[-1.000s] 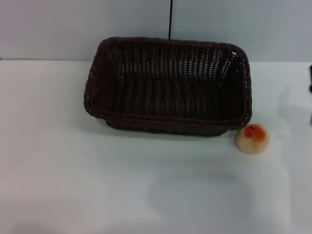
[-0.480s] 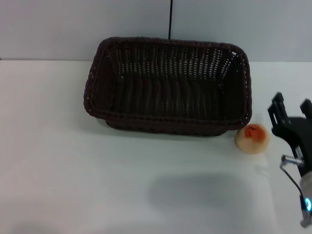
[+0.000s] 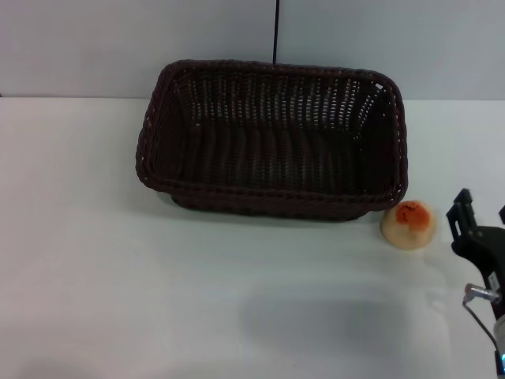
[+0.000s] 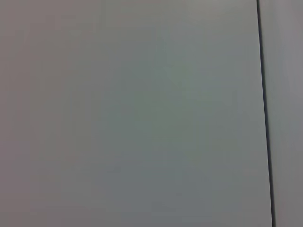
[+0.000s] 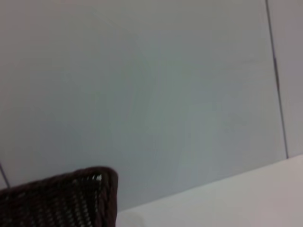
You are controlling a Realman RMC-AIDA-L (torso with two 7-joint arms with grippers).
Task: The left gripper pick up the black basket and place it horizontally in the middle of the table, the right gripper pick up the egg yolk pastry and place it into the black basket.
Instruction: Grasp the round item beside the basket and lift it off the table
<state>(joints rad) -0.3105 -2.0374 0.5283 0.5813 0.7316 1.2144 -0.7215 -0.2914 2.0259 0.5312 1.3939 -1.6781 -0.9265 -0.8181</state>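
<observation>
Judging from how things lie, we take the first half of the task as done or nearly so; the black basket (image 3: pixel 272 140) sits flat and lengthwise across the upper middle of the head view on the table (image 3: pixel 118 276), its long side running left to right, its interior bare; the second half is all left to do, since the egg yolk pastry (image 3: pixel 408 224) rests on the table at centre right of the frame, just beside the basket's lower right corner and outside it, orange top up; whether it touches the rim we cannot tell; the right gripper (image 3: pixel 478 225) shows at the lower right edge of the frame, near the pastry on its right and apart from it, grasping nothing; two dark finger ends stand up with a gap between them, so we read the fingers as parted, though the outer one is cut by the frame edge; what remains, in our judgement, is to close on the pastry, lift it over the braided rim and let it go inside; the left gripper appears in no view, and its wrist camera shows only a plain grey wall with a dark seam; the right wrist view shows the same wall, a strip of table and one basket corner (image 5: pixel 71 198), but neither the pastry nor its own fingers.
</observation>
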